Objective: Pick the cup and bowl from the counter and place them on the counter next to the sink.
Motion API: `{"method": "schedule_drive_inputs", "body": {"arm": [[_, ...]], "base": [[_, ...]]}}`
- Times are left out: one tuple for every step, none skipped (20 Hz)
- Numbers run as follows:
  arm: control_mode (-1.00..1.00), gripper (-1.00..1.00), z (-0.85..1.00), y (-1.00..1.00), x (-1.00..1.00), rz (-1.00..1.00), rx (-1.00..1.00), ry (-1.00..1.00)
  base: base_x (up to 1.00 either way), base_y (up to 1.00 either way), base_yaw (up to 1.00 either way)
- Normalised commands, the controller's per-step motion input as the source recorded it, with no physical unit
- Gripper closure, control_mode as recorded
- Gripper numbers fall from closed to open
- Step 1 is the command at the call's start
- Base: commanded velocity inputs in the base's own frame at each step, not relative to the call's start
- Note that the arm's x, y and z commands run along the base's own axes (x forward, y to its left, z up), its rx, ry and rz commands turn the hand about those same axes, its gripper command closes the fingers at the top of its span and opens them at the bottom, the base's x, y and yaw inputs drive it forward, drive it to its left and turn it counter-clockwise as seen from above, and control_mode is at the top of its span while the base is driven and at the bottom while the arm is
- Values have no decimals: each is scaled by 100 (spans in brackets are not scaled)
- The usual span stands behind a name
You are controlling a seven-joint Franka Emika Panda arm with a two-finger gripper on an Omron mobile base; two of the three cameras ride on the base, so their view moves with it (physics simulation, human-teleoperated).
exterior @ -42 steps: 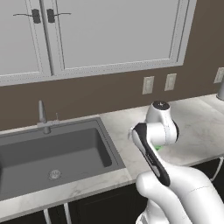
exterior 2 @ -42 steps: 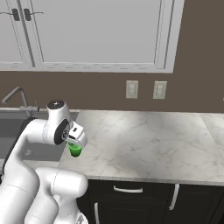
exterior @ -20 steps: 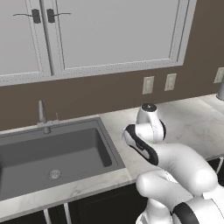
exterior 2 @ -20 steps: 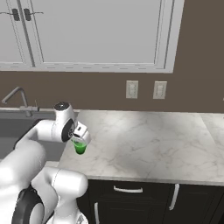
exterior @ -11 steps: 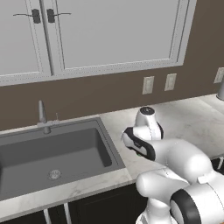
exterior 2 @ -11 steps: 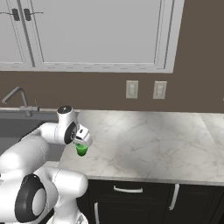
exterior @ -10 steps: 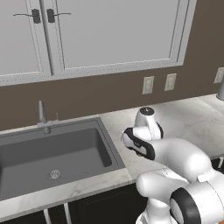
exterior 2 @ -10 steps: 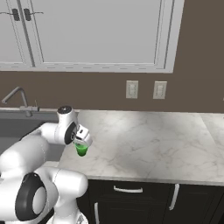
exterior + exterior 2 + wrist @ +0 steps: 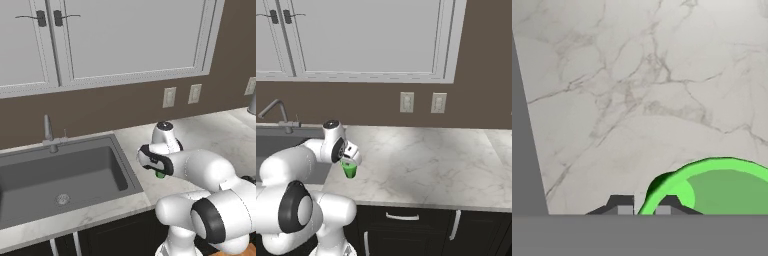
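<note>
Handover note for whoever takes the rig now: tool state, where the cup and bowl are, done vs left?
Tool: tips straddle the rim of the green cup, one inside, one outside; whether they grip or have let go can't be told.
Cup: upright, low over or on the marble counter, just right of the sink; contact with the surface is not clear.
Bowl: not visible from here.
Done: cup brought beside the sink.
Left: confirm the cup is released and standing, retract, then fetch the bowl and set it beside the sink too.
</note>
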Motion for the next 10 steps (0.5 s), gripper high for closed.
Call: {"method": "schedule_drive_inputs", "body": {"arm": [[-100,100,0,0,0,0,0,0],[-100,100,0,0,0,0,0,0],[-100,100,0,0,0,0,0,0],[-100,100,0,0,0,0,0,0],[-100,100,0,0,0,0,0,0],[-100,100,0,0,0,0,0,0],[-100,-100,0,0,0,0,0,0],[-100,-100,0,0,0,0,0,0],[-100,-100,0,0,0,0,0,0],[-100,-100,0,0,0,0,0,0]], "base": [[0,0,0],[0,0,0],[0,0,0],[0,0,0],[0,0,0],[0,0,0],[0,0,0],[0,0,0],[0,0,0],[0,0,0]]}}
